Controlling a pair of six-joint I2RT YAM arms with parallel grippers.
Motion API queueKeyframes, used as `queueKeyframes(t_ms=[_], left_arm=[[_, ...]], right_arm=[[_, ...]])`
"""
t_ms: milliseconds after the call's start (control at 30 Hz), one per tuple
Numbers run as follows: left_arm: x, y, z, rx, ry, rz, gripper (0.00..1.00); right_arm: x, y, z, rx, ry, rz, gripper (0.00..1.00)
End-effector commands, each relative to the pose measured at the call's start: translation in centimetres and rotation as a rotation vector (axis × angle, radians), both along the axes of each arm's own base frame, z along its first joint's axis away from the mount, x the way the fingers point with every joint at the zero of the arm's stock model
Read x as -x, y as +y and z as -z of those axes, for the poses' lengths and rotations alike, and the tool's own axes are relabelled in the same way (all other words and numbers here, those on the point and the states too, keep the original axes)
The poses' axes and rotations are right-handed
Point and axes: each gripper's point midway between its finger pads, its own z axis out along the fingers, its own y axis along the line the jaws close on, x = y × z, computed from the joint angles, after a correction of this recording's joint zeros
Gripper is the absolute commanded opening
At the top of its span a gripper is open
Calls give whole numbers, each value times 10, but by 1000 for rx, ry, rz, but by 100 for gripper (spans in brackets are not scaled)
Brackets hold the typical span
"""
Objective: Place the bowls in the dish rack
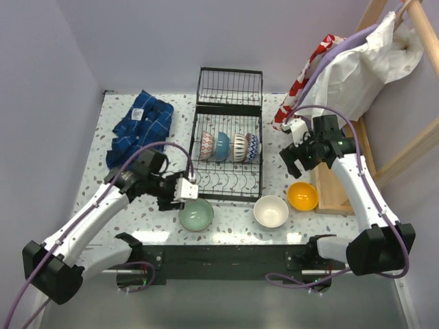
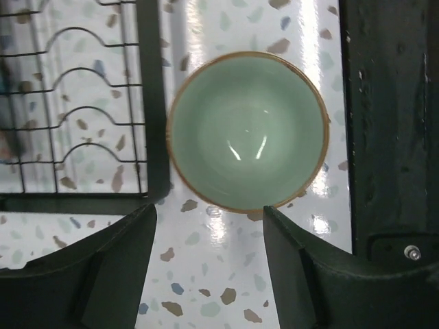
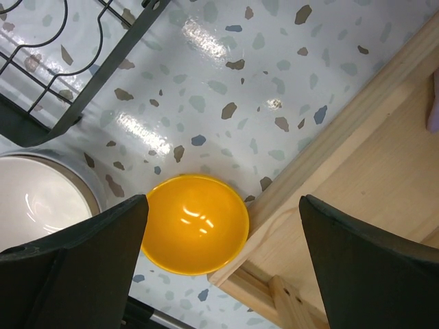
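While four small ceramic bowls (image 1: 229, 146) were racked on edge in the black wire dish rack (image 1: 226, 184), a pale green ceramic bowl (image 2: 247, 130) was recorded just beside it, under the left claw (image 2: 208, 218), spread wide, presumably for grasping; right claw (image 3: 223, 205) even wider.

Bright even overhead light; soft shadows, white glare streaks on glossy table (image 3: 199, 34), mostly sharp

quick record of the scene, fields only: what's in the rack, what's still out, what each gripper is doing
dish rack: four bowls standing on edge in one row
on table: green bowl, white bowl, yellow bowl
left gripper: open, empty, by green bowl
right gripper: open, empty, above yellow bowl
other: blue cloth at back left
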Motion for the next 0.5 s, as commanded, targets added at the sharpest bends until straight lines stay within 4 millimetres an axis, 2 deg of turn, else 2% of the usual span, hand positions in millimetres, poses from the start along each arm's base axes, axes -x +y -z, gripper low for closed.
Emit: queueKeyframes(t_ms=[0, 200, 267, 400, 467], left_arm=[[13, -13, 24, -104, -60, 104, 68], [52, -48, 50, -153, 13, 225, 65], [55, -58, 50, -121, 35, 203, 65], [56, -66, 61, -127, 67, 153, 64], [54, -67, 65, -121, 80, 111, 59]], right_arm=[[-9, 6, -22, -25, -83, -48, 96], [-2, 7, -37, -40, -116, -38, 96], [-2, 9, -42, -56, -126, -36, 96], [-3, 13, -51, -87, -143, -18, 96], [-4, 14, -57, -96, -158, -19, 96]])
